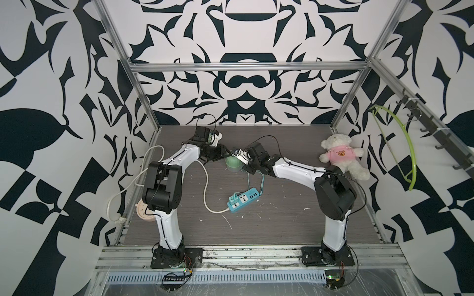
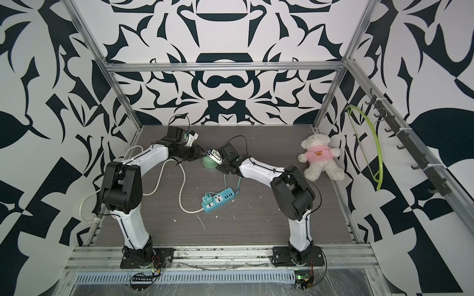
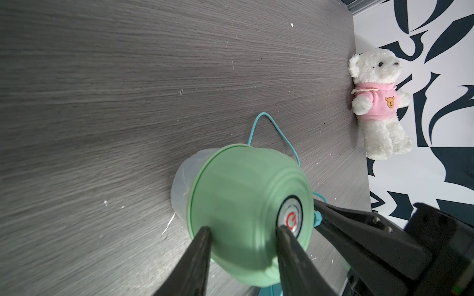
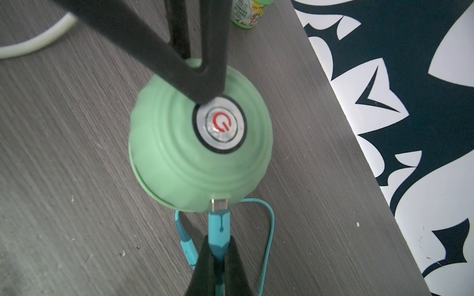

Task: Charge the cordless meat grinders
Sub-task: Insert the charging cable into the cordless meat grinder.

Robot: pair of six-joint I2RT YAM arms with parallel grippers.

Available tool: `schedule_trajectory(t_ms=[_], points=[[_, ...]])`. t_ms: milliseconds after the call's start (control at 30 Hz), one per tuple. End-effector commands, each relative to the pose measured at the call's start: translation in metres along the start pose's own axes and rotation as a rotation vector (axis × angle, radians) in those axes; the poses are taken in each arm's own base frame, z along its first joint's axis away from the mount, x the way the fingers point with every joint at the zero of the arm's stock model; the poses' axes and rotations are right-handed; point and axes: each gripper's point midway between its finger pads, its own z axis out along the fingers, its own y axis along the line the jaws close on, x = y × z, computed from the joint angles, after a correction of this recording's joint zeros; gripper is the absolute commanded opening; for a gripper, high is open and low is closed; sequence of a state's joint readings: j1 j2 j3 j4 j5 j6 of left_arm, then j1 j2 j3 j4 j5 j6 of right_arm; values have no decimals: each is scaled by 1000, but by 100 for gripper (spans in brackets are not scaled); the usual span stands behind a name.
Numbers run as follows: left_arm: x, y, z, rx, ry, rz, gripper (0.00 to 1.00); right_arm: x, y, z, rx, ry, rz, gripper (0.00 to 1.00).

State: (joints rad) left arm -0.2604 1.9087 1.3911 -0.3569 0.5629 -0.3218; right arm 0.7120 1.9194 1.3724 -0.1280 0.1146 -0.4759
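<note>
The cordless meat grinder (image 1: 232, 165) (image 2: 209, 166) stands mid-table at the back: a mint-green dome (image 4: 179, 159) with a silver-ringed red power button (image 4: 219, 125) on a clear cup (image 3: 183, 184). My left gripper (image 3: 243, 229) is shut on the dome, one fingertip (image 3: 283, 230) by the button and the other on the dome's side. My right gripper (image 4: 218, 247) is shut on a teal USB plug (image 4: 219, 225). The plug's metal tip (image 4: 219, 204) sits at the port on the dome's lower edge and still shows.
A teal power strip (image 1: 242, 200) (image 2: 218, 200) lies nearer the front, with a white cord (image 1: 206, 189) looping left and a thin teal cable (image 1: 261, 183) running to the plug. A teddy bear (image 1: 341, 156) lies at the right wall. A small green tub (image 4: 250, 12) stands left of the grinder.
</note>
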Motion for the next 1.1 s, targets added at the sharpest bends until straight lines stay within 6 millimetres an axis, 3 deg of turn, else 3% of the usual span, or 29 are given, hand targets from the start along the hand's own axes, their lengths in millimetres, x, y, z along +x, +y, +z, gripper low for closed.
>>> schedule_trajectory(t_ms=[0, 267, 567, 1067], points=[[44, -27, 22, 91, 158, -6, 44, -65, -13, -13, 27, -205, 42, 0], [46, -26, 21, 77, 167, 9, 43, -73, -10, -17, 8, -245, -4, 0], [26, -31, 10, 69, 105, 26, 45, -49, -7, -16, -27, -206, 28, 0], [1, -37, -14, 52, 13, 42, 49, -41, -5, -18, -72, -189, 18, 0]])
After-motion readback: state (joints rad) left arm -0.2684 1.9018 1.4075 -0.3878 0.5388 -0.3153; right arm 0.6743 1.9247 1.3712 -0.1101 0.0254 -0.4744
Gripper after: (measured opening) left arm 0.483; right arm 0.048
